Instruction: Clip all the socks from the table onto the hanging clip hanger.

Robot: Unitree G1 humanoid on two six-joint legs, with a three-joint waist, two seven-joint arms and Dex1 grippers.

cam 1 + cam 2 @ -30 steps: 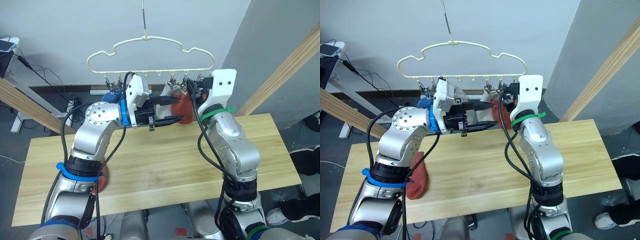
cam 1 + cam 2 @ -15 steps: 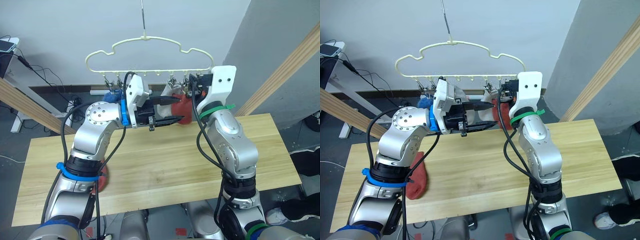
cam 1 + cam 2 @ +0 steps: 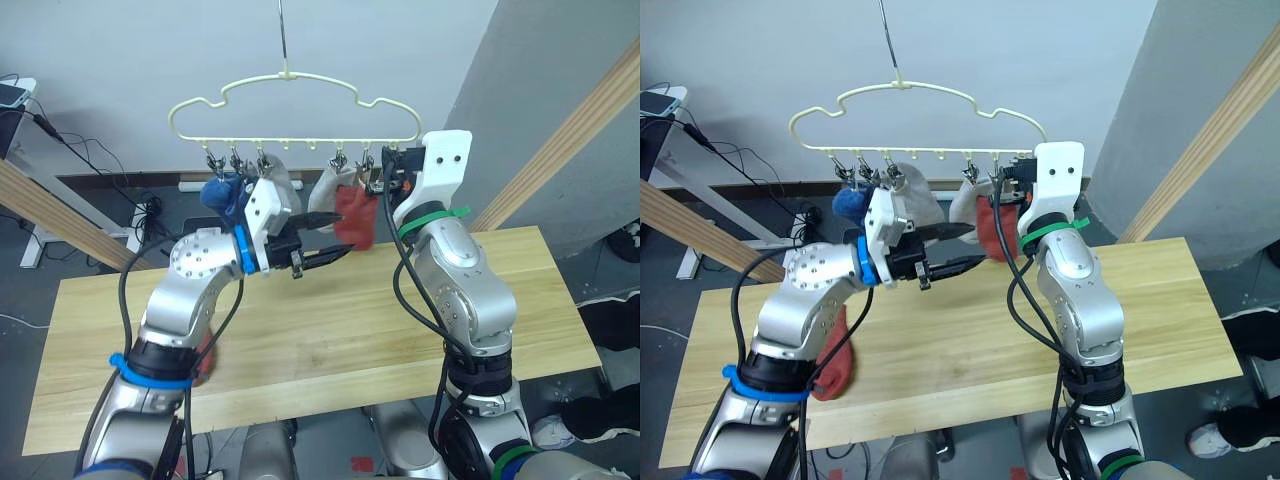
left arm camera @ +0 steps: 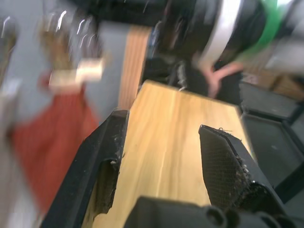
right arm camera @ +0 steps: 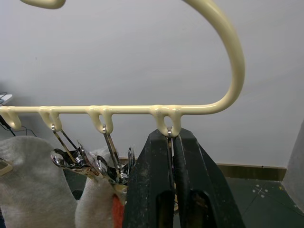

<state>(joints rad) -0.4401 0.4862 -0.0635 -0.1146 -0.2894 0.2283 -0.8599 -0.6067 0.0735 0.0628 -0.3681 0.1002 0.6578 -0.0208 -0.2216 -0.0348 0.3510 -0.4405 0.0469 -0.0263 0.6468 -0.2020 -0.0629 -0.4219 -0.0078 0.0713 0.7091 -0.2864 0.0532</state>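
The right claw (image 5: 172, 190), raised on its upright arm, is clenched on the end clip (image 5: 169, 137) of the clip hanger (image 3: 290, 75), beside the hung rust-red sock (image 3: 354, 215), while the left claw (image 3: 325, 240), parted and empty, reaches level toward that sock above the table (image 3: 330, 330).

A pale yellow cloud-shaped wire clip hanger (image 3: 292, 103) is hanging by its thin metal hook above the far edge of the long light wooden plank table (image 3: 330, 330), with small metal clips dangling along its lower bar. A blue knit sock (image 3: 222, 194) is hanging near the bar's left end, a light grey sock (image 3: 278, 187) just beside it, another light grey sock (image 3: 326, 188) further right, and a rust-red sock (image 3: 354, 217) touching that one. A second rust-red sock (image 3: 836, 348) is lying limp on the table's left part.
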